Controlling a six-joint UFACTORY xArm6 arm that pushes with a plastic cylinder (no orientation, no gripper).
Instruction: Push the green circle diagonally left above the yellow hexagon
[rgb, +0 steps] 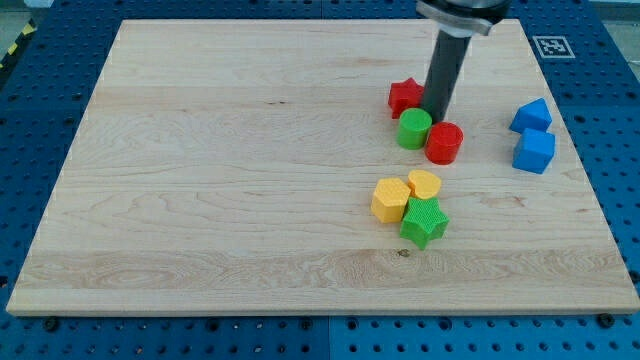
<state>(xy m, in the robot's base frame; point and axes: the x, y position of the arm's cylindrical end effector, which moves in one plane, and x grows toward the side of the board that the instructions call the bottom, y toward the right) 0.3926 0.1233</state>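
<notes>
Plainly, the green circle (414, 129) is a small, rigid puck, likely light plastic, and it should slide readily over the smooth wooden table (220, 180). I judge it neither soft nor fragile. Being round, it may roll off the rod's side if pushed off-centre, so contact should be made squarely on its curved wall, on the side facing away from where it must go.

It sits in the upper right part of the table, crowded: the red star (404, 96) is just beside it toward the view's top left, and the red circle (443, 143) touches or nearly touches it on the view's right. My tip (434, 114) stands just at the green circle's upper right edge, between the two red blocks. There is no pincer on this arm, only the rod, so nothing is clenched or released.

The yellow hexagon (390, 199) lies below, near the view's centre, beside a yellow heart (424, 184) and a green star (424, 221). Two blue blocks (533, 136) rest close together at the view's right.

No brand or readable writing shows; only a black-and-white square marker (549, 46) at the table's top right corner.
</notes>
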